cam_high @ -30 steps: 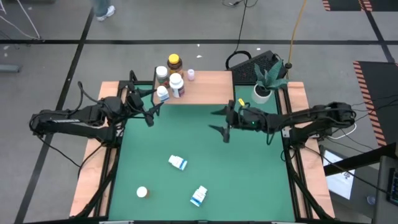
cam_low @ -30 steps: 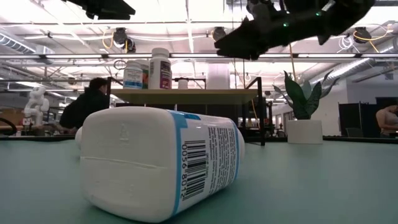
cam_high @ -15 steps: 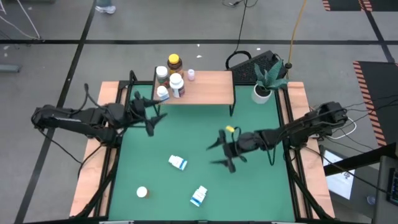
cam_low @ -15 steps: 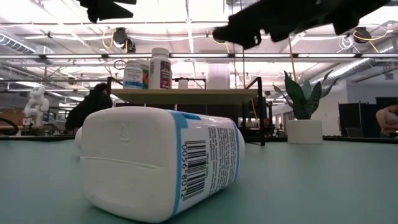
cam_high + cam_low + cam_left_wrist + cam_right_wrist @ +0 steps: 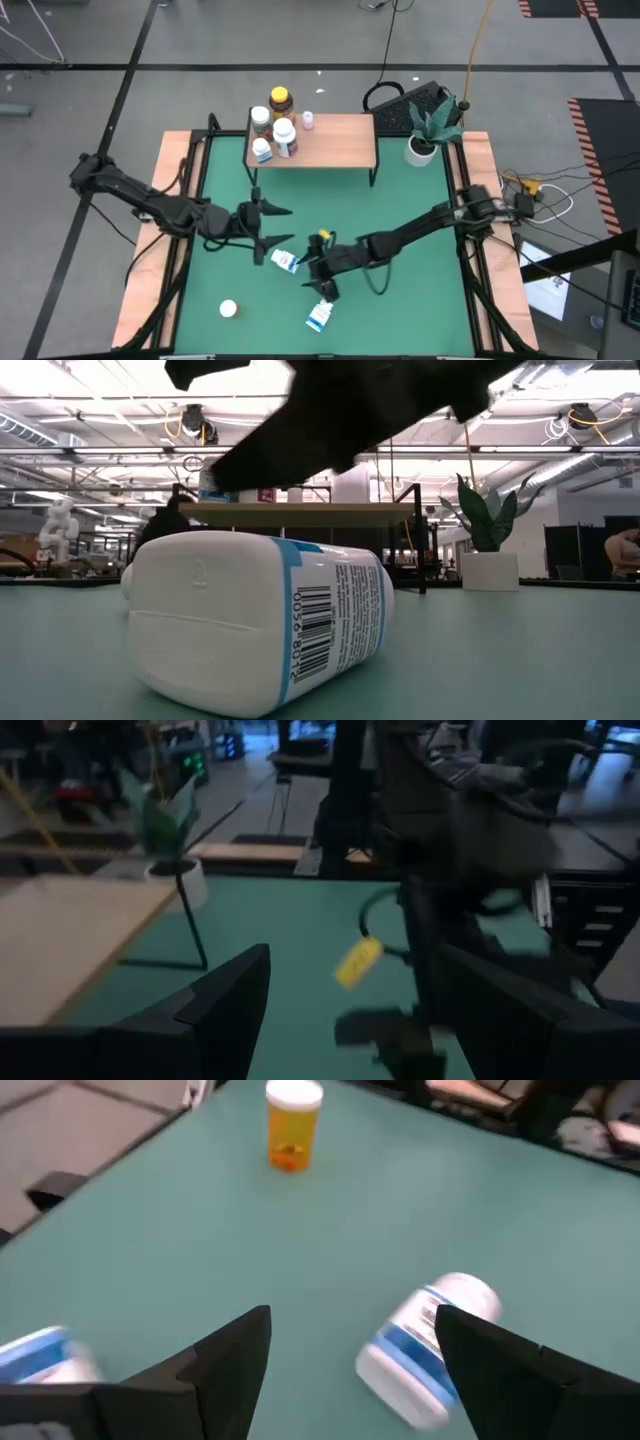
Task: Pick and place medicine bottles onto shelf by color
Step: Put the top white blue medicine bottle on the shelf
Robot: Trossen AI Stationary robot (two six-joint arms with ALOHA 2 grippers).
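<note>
High view shows both released pincers, left [image 5: 268,230] and right [image 5: 322,275], flanking a toppled bottle [image 5: 286,261] mid-frame, other bottles [image 5: 272,128] on the shelf [image 5: 335,142] above, whereas low view's dark blur hides them.

Both our arms reach inward over the middle of the table. Our left gripper [image 5: 268,232] has its fingers spread apart. Our right gripper [image 5: 318,278], on a long stretched arm, is near it, fingers also apart.
</note>
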